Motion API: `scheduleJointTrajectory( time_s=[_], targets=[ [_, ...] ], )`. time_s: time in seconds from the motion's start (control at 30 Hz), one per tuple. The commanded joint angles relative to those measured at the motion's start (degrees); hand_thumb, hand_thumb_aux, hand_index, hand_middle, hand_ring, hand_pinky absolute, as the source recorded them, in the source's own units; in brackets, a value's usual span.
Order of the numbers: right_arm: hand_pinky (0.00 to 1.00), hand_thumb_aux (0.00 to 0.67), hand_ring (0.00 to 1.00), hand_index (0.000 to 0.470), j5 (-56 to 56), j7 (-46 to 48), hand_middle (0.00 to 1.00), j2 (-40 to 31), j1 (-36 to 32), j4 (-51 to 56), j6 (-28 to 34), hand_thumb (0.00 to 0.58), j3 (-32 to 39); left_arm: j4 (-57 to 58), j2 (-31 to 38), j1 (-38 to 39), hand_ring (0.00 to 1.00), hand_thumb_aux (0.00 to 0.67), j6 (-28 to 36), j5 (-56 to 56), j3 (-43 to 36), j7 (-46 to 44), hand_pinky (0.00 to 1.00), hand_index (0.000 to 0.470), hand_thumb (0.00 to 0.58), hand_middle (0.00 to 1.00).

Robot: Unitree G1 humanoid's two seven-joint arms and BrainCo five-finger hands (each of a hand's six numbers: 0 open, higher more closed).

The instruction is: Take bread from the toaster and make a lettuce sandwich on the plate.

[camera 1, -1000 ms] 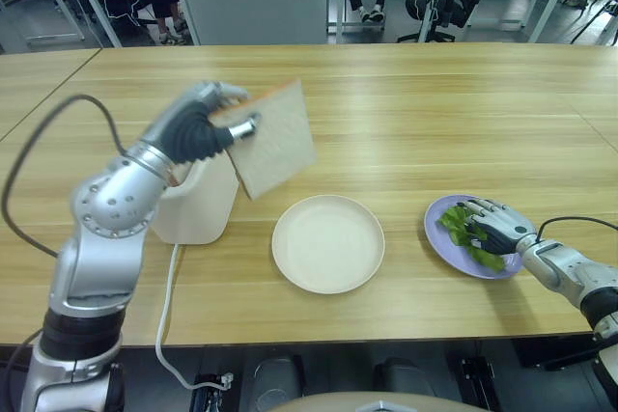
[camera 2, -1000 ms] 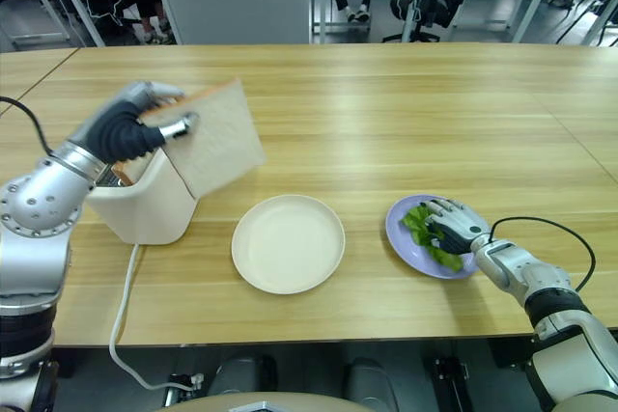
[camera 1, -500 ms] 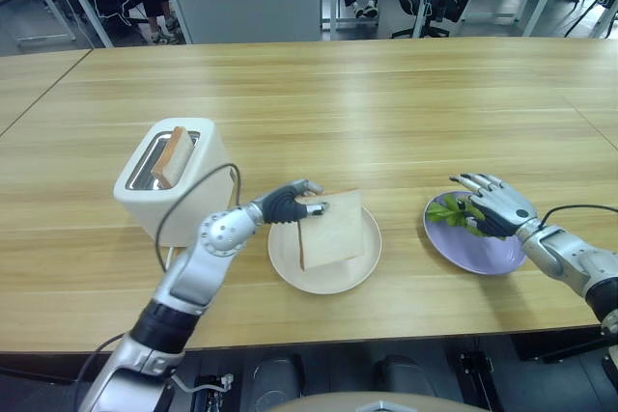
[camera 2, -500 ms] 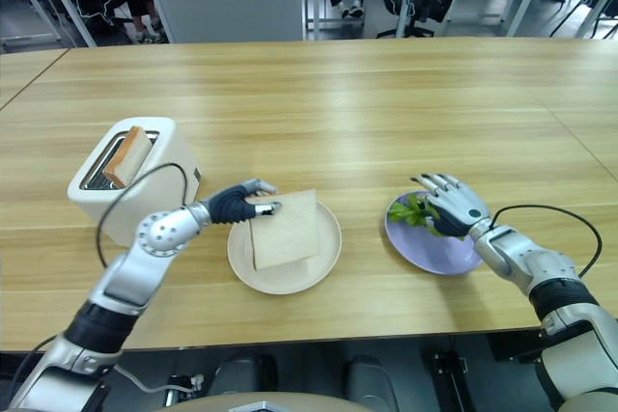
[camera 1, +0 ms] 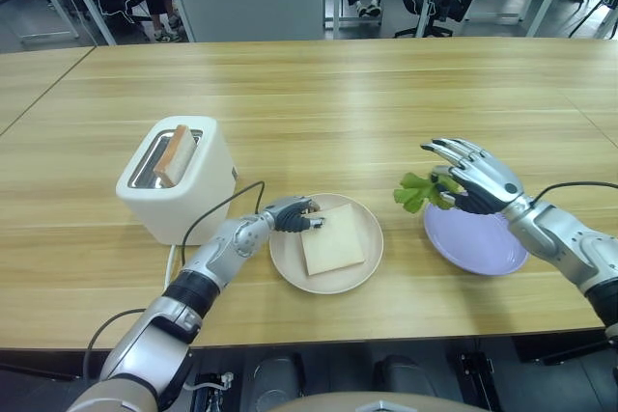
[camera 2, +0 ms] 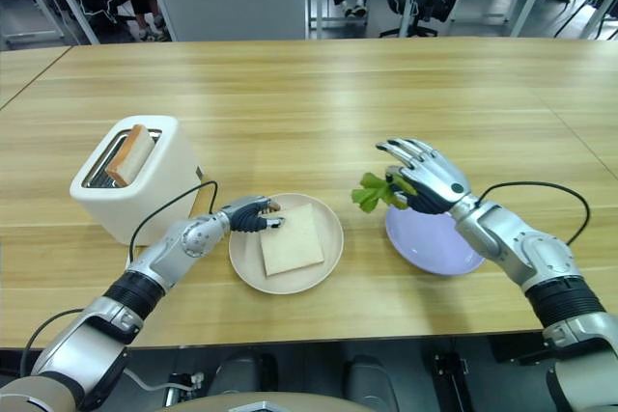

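A slice of bread (camera 1: pixel 333 243) lies flat on the cream plate (camera 1: pixel 350 281) at the table's front centre. My left hand (camera 1: pixel 291 215) rests at the plate's left rim, fingers curled, just apart from the slice. A white toaster (camera 1: pixel 180 181) stands to the left with another slice of bread (camera 1: pixel 174 154) upright in its slot. My right hand (camera 1: pixel 477 178) is raised above the purple plate (camera 1: pixel 475 244) and holds a green lettuce leaf (camera 1: pixel 417 191) that hangs off to its left.
The toaster's white cable (camera 1: pixel 170 275) runs down over the table's front edge. Bare wood stretches behind the plates. Desks and chairs stand in the room beyond the table.
My left hand let go of the bread, which now lies flat on the cream plate. My right hand rose off the purple plate with the lettuce and shifted left.
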Motion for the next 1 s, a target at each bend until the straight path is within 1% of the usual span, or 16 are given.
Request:
scheduleJointTrajectory(
  time_s=[0.03, 0.13, 0.23, 0.4, 0.6, 0.73, 0.77, 0.8, 0.9, 1.0],
  targets=[
    [0.0, 0.67, 0.0, 0.46, 0.59, 4.97, 0.0, 4.48, -1.59, -2.67, 0.12, 0.58, 1.83, -5.56, 3.26, 1.04, 0.0, 0.0, 0.28, 5.8, -0.2, 2.91, 0.0, 0.0, 0.0, 0.0],
    [0.0, 0.67, 0.0, 0.46, -0.52, 6.98, 0.0, 8.73, -3.39, -2.14, -0.16, 0.58, 3.51, -15.48, 7.01, 4.25, 0.0, 0.0, 2.81, 7.36, 2.79, 2.03, 0.0, 0.0, 0.0, 0.0],
    [0.0, 0.67, 0.0, 0.46, -1.72, 8.24, 0.0, 12.59, -5.21, -0.2, -0.52, 0.58, 5.7, -26.31, 11.4, 8.51, 0.0, 0.0, 6.61, 7.66, 7.82, -0.69, 0.0, 0.0, 0.0, 0.0],
    [0.0, 0.67, 0.0, 0.46, -4.59, 8.35, 0.0, 18.33, -8.47, 6.91, -1.24, 0.58, 10.37, -41.85, 18.2, 15.82, 0.0, 0.0, 13.35, 6.66, 20.35, -4.37, 0.0, 0.0, 0.0, 0.0],
    [0.0, 0.67, 0.0, 0.46, -8.3, 6.86, 0.0, 22.71, -11.4, 16.4, -1.85, 0.58, 15.43, -53.88, 20.98, 21.22, 0.0, 0.0, 19.71, 7.03, 33.56, -7.32, 0.0, 0.0, 0.0, 0.0],
    [0.0, 0.67, 0.0, 0.46, -9.48, 8.94, 0.0, 23.62, -11.18, 19.89, -1.56, 0.58, 18.19, -58.3, 21.31, 23.38, 0.0, 0.0, 23.39, 9.72, 39.64, -8.05, 0.0, 0.0, 0.0, 0.0],
    [0.0, 0.394, 0.0, 0.271, -9.65, 9.15, 0.0, 23.44, -10.91, 20.05, -1.48, 0.482, 18.5, -58.92, 21.08, 23.7, 0.0, 0.0, 24.47, 10.46, 40.64, -8.19, 0.0, 0.0, 0.0, 0.0],
    [0.0, 0.0, 0.0, 0.0, -9.87, 9.16, 0.0, 23.13, -10.66, 20.13, -1.39, 0.0, 18.74, -59.17, 20.96, 24.12, 0.0, 0.0, 25.89, 11.71, 41.5, -8.56, 0.0, 0.0, 0.0, 0.0],
    [0.0, 0.0, 0.0, 0.0, -9.96, 9.03, 0.0, 22.06, -10.08, 19.77, -1.4, 0.0, 18.88, -57.72, 20.44, 25.35, 0.0, 0.0, 30.06, 15.0, 43.0, -9.38, 0.0, 0.0, 0.0, 0.0],
    [0.0, 0.0, 0.0, 0.0, -9.64, 9.51, 0.0, 20.44, -9.11, 17.72, -1.45, 0.0, 18.54, -53.56, 20.24, 26.45, 0.0, 0.0, 34.5, 18.2, 42.4, -11.26, 0.0, 0.0, 0.0, 0.0]
  ],
)
